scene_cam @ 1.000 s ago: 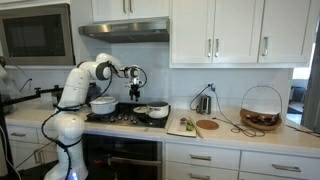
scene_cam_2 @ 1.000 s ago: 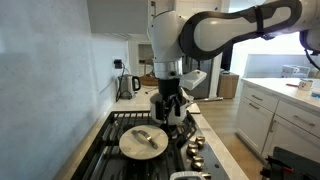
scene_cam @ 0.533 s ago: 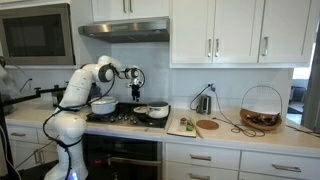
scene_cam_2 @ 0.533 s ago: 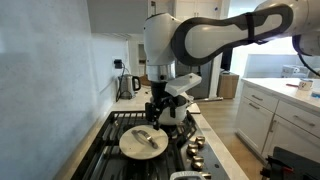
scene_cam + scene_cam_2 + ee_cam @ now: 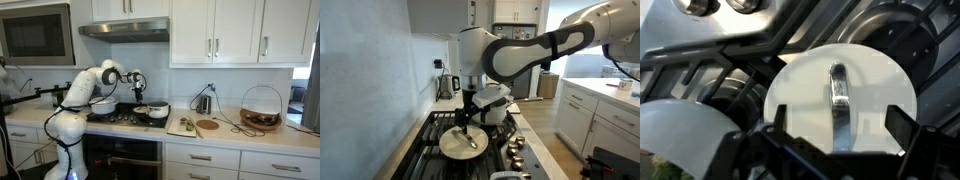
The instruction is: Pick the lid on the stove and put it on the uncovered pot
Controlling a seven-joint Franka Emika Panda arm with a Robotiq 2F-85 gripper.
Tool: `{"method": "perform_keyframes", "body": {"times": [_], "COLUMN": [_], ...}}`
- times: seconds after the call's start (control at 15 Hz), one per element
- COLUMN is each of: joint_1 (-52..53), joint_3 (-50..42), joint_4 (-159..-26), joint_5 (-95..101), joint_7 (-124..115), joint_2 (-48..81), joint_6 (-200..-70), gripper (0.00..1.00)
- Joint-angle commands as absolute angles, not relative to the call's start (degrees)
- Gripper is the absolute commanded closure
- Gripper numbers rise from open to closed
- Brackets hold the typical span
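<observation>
Claw (image 5: 466,124) spread wide, holding nothing. Wrist view: dark fingers (image 5: 902,128) stand one each side of the lid (image 5: 840,95), with the lid's metal handle (image 5: 839,100) running straight down the gap betw. them. Lid lies flat on the stove (image 5: 428,150) grates, directly under the claw. Tips are just above it; can't tell if they touch.

Edges / room:
- Lid rim is round and clean, almost all of it seen in wrist view; only the near arc is cut by claw body and frame bottom.
- Grate bars run under and around the lid. Bare black cooktop lies beside the claw on the wall (image 5: 370,90) side, open as far as the backsplash.
- Knobs (image 5: 515,150) sit on the claw's other side, at the stove's front edge, close to the lid rim.
- Arm (image 5: 520,50) fills the space above the claw.

Pots, in an exterior view: big whitish pot (image 5: 103,103) to one side of the claw (image 5: 137,96), small pot (image 5: 153,111) to the other side, near but apart.

Hidden / unclear:
- In that same view the lid can be made out only as a small, pale disc just below the claw.
- In an exterior view w/ the lid (image 5: 463,142) plain, pale shapes sit right behind the claw; arm part or pot, can't tell.
- Wrist view: pale rounded shape (image 5: 680,130) beside the claw, cut off by the frame; which pot, can't tell.
</observation>
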State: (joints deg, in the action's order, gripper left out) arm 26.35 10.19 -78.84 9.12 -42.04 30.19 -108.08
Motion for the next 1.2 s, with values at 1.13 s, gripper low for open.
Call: {"method": "perform_keyframes", "body": {"times": [1.13], "joint_1": [27.8], "joint_3": [7.6], "joint_4": [-74.1], "joint_5": [13.4], "joint_7": [-39.5], "joint_2": [38.4], "joint_6": [-118.0], "gripper": [0.06]}}
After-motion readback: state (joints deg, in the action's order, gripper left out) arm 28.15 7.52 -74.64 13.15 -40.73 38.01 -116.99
